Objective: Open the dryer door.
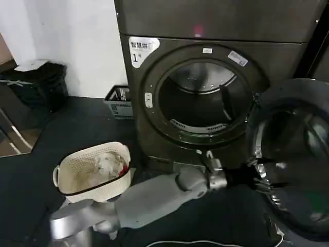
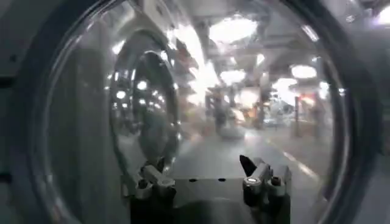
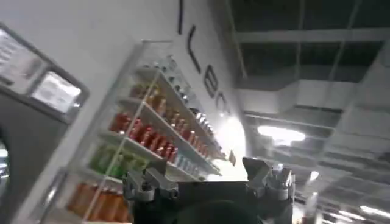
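At dryer door (image 1: pixel 295 154), open left end effector (image 1: pixel 259 177)

the dryer door (image 1: pixel 290 154), round with dark tinted glass, stands swung wide open to the drum's right

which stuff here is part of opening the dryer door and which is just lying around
Part of the job:
dryer door, already swung open
drum opening
left gripper, open, at the door's inner side

Just lying about:
cream laundry basket with clothes
grey crate by the wall
black bin
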You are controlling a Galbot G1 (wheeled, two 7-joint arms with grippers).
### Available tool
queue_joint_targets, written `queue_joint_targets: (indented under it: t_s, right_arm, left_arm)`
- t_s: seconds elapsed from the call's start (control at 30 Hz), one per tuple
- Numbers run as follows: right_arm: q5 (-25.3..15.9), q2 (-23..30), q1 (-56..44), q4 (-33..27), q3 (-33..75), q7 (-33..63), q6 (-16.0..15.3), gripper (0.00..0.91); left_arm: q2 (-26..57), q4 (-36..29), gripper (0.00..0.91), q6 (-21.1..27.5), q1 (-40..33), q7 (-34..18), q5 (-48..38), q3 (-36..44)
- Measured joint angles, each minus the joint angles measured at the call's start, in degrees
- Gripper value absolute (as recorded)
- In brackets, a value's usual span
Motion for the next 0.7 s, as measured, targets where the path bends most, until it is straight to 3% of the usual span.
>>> queue_joint_targets:
  t_s: [0.37,0.7]
  right_arm:
    - [-1.94,0.9,-1.32,0.05,1.96,-2.55,3.26,0.907]
    - [-1.93,1.2,-1.73,0.61,2.88,-3.4,3.45,0.907]
  left_arm:
    - [-5.06,3.67,0.907,-0.23,-1.9,-0.73,0.11,0.8]
    - [-5.04,7.86,0.907,-1.33,-3.77,-1.76,0.6,0.43]
